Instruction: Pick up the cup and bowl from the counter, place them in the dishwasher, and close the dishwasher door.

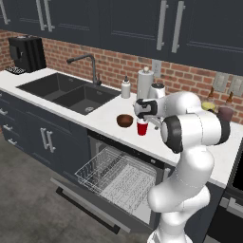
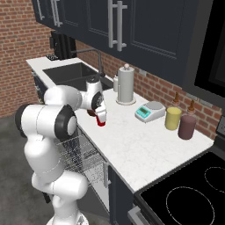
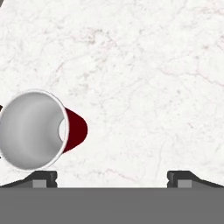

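The red cup (image 1: 142,128) with a white inside stands upright on the white marbled counter (image 1: 107,118), close to its front edge. Just left of it sits the dark brown bowl (image 1: 125,120). My gripper (image 1: 143,118) hangs open right above the cup, pointing down. In the hand view the cup (image 3: 35,130) lies at the left, over the left fingertip (image 3: 43,177) and not centred between the two; my gripper (image 3: 113,177) has nothing in it. The right base view shows the cup (image 2: 101,123) under my gripper (image 2: 101,117). Below, the dishwasher door (image 1: 88,204) lies open with the white wire rack (image 1: 118,175) pulled out.
A black sink (image 1: 71,92) and faucet (image 1: 90,64) lie to the left, a soap bottle (image 1: 125,88) and paper towel roll (image 2: 125,84) at the back. A scale (image 2: 149,111), a yellow jar (image 2: 173,118) and a maroon jar (image 2: 187,127) stand to the right, before the stovetop (image 2: 193,193).
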